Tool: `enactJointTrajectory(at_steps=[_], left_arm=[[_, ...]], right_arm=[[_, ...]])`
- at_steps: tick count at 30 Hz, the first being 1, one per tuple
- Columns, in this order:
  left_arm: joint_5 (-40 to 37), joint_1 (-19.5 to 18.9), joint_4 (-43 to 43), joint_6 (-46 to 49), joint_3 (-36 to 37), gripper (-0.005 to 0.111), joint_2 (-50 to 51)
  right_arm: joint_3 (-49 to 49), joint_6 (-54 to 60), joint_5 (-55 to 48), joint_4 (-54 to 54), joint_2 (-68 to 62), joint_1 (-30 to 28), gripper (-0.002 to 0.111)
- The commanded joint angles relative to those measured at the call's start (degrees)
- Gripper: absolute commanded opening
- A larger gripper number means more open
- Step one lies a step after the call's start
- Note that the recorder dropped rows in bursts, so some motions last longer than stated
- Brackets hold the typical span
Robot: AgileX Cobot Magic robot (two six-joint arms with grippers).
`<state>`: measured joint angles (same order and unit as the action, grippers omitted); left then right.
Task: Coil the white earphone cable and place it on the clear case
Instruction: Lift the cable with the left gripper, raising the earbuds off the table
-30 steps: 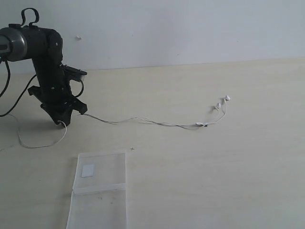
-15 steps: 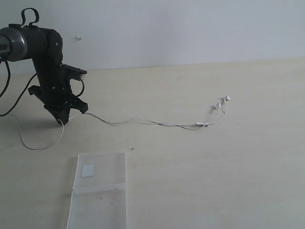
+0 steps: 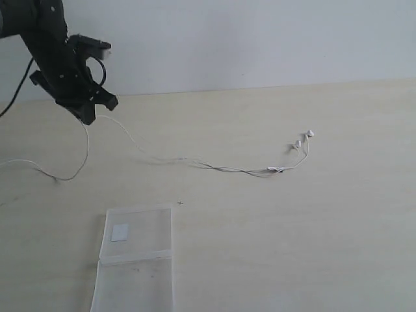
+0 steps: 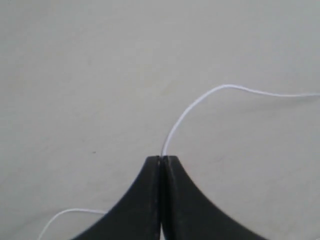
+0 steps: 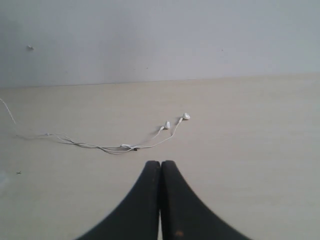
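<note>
- Nearest you, the clear case [image 3: 146, 234] lies open and flat on the counter [image 3: 292, 247], one half behind the other. The whitish square patch [image 3: 119, 233] in its far half is too small to read.
- Beyond the case, the white earphone cable [image 3: 221, 169] trails uncoiled across the counter, apart from the case. Its inline remote [image 3: 275, 169] and both earbuds [image 3: 304, 138] lie well to the case's right.
- Farther back, off the case's far-left corner, your left end effector [image 3: 88, 120] hangs above the counter, clenched on the cable, with a strand drooping down either side.
- Your right end effector [image 5: 160, 164] is pressed closed on nothing, and its camera faces the earbuds.
</note>
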<state>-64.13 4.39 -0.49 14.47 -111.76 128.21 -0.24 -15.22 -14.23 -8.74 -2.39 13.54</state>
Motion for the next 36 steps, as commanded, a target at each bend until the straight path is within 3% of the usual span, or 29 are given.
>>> enactJointTrajectory(at_steps=[1,11,17,23,36], left_arm=[[-0.23,-0.86,-1.58,0.11,-0.39,0.000,-6.24],[-4.62,-4.45,-4.57,0.38,-0.39,0.000,-20.22],[-4.50,-4.58,-5.09,0.38,0.48,0.000,-29.10],[-2.85,-4.46,-12.30,0.38,0.48,0.000,-36.97],[-2.42,-4.46,-14.25,0.67,0.48,0.000,-49.05]], right_arm=[[0.24,0.20,0.61,-0.20,0.40,-0.26,0.000],[0.24,0.20,0.61,-0.20,0.40,-0.26,0.000],[0.24,0.20,0.61,-0.20,0.40,-0.26,0.000],[0.24,0.20,0.61,-0.20,0.40,-0.26,0.000],[0.24,0.20,0.61,-0.20,0.40,-0.26,0.000]])
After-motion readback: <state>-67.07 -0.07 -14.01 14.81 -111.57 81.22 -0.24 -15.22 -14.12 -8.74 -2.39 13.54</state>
